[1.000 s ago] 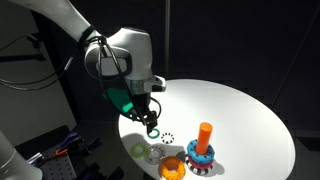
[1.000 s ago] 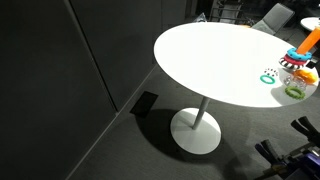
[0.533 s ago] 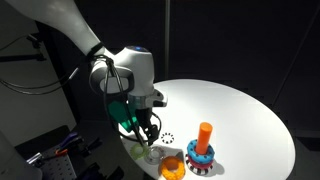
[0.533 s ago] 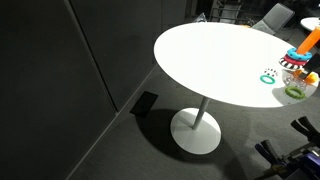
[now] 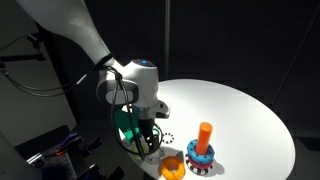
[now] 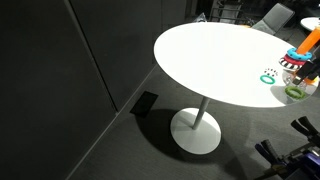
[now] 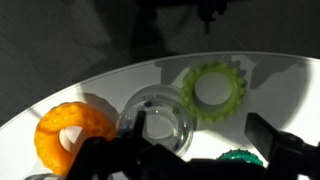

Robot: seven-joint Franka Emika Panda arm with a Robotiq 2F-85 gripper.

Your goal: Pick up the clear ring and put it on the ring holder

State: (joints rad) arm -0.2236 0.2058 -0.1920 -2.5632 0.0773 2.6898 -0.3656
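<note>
In the wrist view the clear ring lies on the white table, between the flat orange ring and the yellow-green ring. My gripper is open just above it. One finger is over the clear ring's hole, the other finger is well off to the side. In an exterior view the gripper is low at the table's near edge and partly hides the clear ring. The ring holder, an orange peg on a blue and red base, stands apart from the gripper. It also shows in an exterior view.
A dark green dotted ring lies by the gripper; it also shows in both exterior views. The flat orange ring lies next to the holder's base. The table edge is close beside the gripper.
The gripper has come down and moved toward the table's near edge, from above the dotted ring to low over the clear ring. The rings and holder have not moved.
</note>
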